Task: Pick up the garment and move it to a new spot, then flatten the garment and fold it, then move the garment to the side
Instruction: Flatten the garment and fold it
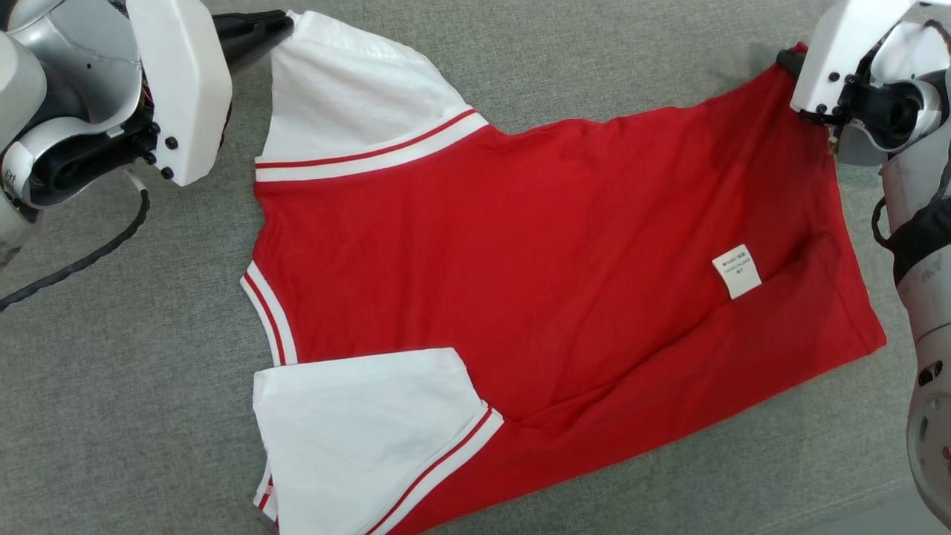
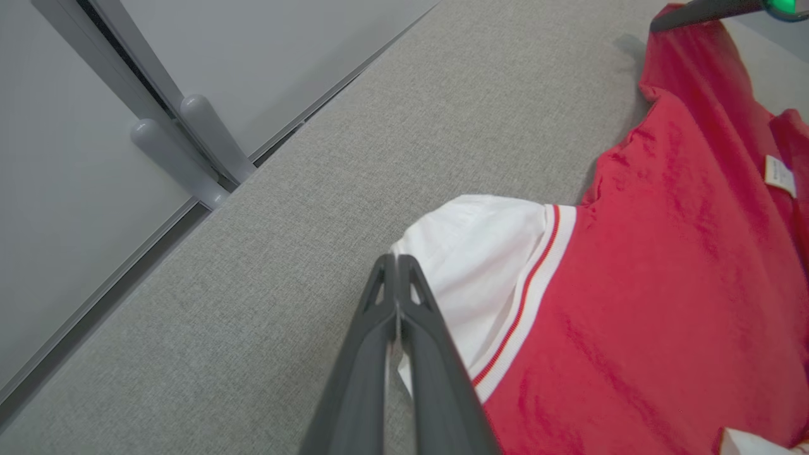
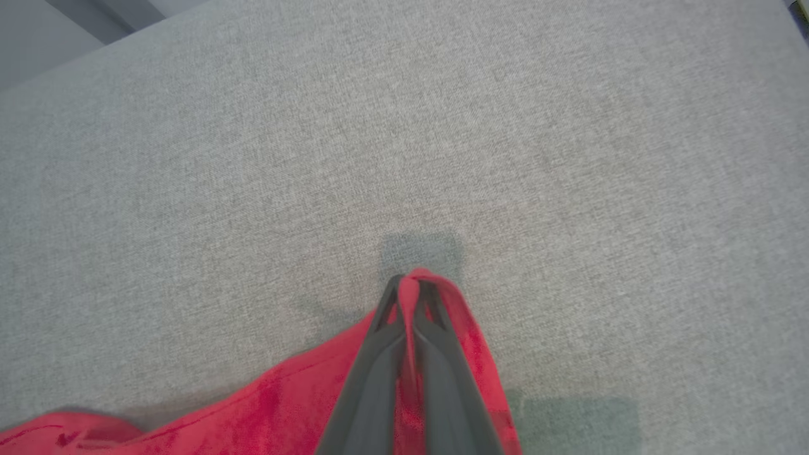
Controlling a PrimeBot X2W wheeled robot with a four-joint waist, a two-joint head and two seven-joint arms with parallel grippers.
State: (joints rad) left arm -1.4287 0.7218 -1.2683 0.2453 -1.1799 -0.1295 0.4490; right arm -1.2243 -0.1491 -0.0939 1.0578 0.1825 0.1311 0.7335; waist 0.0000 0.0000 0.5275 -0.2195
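Note:
The garment (image 1: 520,253), a red T-shirt with white sleeves and striped sleeve seams, lies spread on the grey cloth surface (image 1: 111,386), neckline to the left and hem to the right. A small white label (image 1: 737,271) shows near the hem. My left gripper (image 1: 284,22) is at the far left sleeve corner; in the left wrist view it (image 2: 397,260) is shut on the white sleeve's edge (image 2: 480,253). My right gripper (image 1: 786,58) is at the far hem corner; in the right wrist view it (image 3: 411,284) is shut on a peak of red cloth (image 3: 284,404).
Grey cloth surface extends beyond the shirt on all sides. In the left wrist view, pale wall panels and two grey rounded posts (image 2: 189,145) border the surface's far edge. A black cable (image 1: 89,256) hangs from my left arm over the surface.

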